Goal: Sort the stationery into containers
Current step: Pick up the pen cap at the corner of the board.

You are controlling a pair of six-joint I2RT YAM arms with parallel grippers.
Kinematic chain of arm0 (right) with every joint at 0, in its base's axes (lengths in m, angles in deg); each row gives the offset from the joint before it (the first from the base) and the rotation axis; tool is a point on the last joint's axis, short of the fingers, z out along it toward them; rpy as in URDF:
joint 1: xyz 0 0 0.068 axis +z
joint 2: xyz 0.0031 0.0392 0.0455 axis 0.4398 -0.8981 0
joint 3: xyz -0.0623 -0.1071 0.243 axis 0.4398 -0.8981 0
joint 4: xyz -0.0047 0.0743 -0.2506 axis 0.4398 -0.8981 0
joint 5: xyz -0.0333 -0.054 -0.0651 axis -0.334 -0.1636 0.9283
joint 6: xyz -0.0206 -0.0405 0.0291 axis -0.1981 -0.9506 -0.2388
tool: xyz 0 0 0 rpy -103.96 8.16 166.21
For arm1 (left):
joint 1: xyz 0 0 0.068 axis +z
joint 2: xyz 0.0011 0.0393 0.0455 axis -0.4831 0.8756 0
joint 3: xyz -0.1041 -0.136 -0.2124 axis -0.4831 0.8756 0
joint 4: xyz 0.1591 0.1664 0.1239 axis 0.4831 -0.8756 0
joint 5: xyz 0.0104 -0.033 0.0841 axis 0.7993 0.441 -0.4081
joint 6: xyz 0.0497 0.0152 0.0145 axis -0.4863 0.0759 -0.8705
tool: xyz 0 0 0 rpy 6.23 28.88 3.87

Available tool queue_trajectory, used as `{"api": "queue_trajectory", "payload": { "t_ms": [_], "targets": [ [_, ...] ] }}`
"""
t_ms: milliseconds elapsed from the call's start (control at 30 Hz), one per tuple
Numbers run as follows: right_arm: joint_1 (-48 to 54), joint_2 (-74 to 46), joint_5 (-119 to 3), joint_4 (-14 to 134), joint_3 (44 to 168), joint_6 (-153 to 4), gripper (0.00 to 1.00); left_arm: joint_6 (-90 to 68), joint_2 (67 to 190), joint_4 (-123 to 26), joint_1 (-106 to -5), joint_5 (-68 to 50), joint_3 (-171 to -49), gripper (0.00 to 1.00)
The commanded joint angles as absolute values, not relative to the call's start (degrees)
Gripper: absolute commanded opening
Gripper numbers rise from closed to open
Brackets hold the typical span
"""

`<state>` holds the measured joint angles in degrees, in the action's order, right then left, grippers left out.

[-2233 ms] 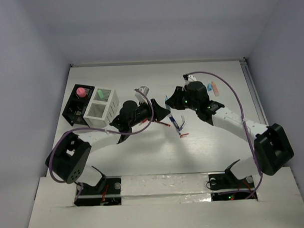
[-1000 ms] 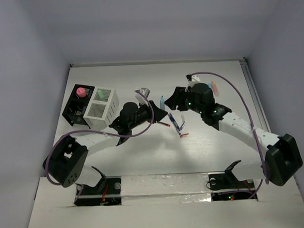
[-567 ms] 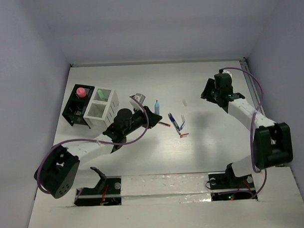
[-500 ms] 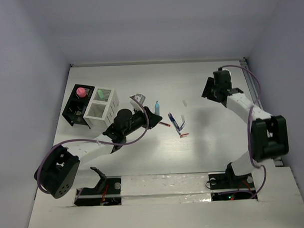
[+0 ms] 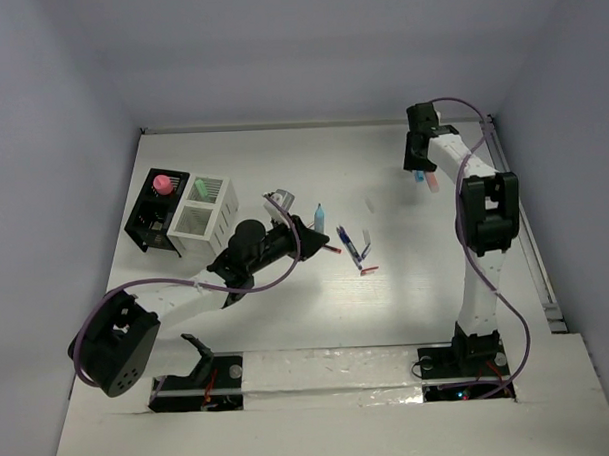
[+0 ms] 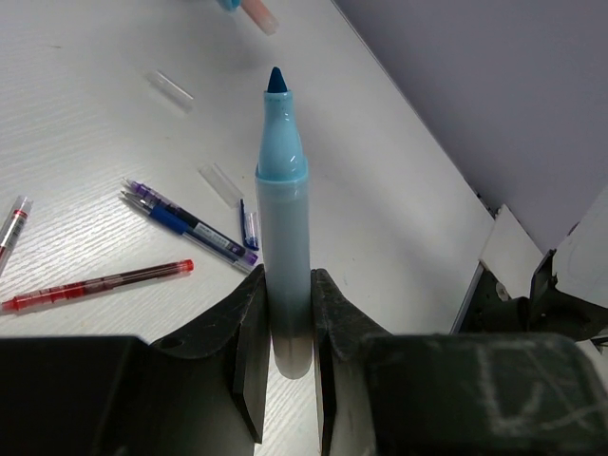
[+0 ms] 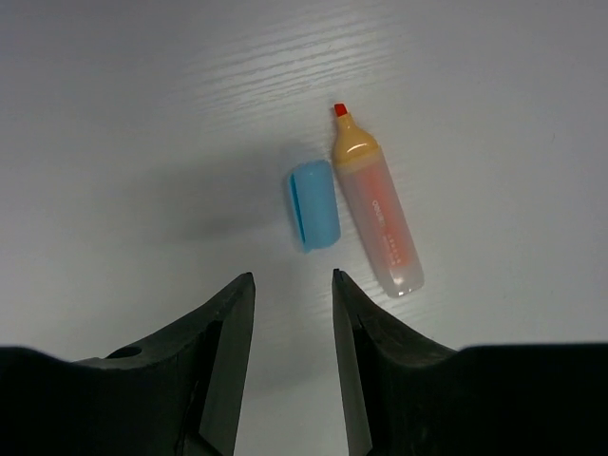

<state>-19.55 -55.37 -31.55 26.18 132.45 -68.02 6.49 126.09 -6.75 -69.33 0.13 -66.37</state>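
Clamping one blue highlighter (image 6: pixel 283 218), left tool (image 6: pixel 285 290) hovers; right tool (image 7: pixel 291 285) parted above one cap (image 7: pixel 313 203).

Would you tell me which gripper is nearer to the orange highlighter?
Right. The right gripper is poised just short of the orange highlighter, jaws apart; the left gripper is far off, clamping a blue highlighter.

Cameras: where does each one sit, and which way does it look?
Top external: fixed above and behind, looking down on the table; both arms show.
Left wrist: on the left arm, looking across the table past the left gripper, shut on the blue highlighter.
Right wrist: on the right arm, looking down past the open right gripper at the orange highlighter.
Shared: top and right wrist both show that highlighter.
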Motion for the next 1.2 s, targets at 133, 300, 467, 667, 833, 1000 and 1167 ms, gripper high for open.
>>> {"api": "queue_trajectory", "payload": {
  "t_ms": [133,300,467,667,833,1000,1167],
  "targets": [
    [-20.03,-60.77,-26.06,18.36,141.35,-74.13,0.47,6.32,124.93,-2.88,-69.58,1.18,-65.85,0.00],
    [-20.03,-64.37,-25.97,16.69,144.51,-76.15,0.48,6.32,125.54,-2.71,-69.58,1.35,-66.03,0.00],
    [-20.03,-66.92,-25.88,16.42,147.58,-77.91,0.47,6.41,126.16,-2.36,-69.58,1.53,-66.11,0.00],
    [-20.03,-70.70,-25.36,14.67,153.20,-80.28,0.44,6.15,126.34,-2.53,-69.58,1.27,-66.20,0.00],
    [-20.03,-71.76,-25.00,15.72,153.83,-81.33,0.39,6.24,127.04,-2.36,-69.58,1.44,-66.38,0.00],
    [-20.03,-73.69,-25.62,15.19,155.15,-82.13,0.32,6.32,127.30,-2.35,-69.58,1.71,-66.47,0.00],
    [-20.03,-74.40,-26.58,14.93,156.03,-81.51,0.15,6.15,127.13,-2.36,-70.11,1.53,-66.47,0.00]
  ]
}}
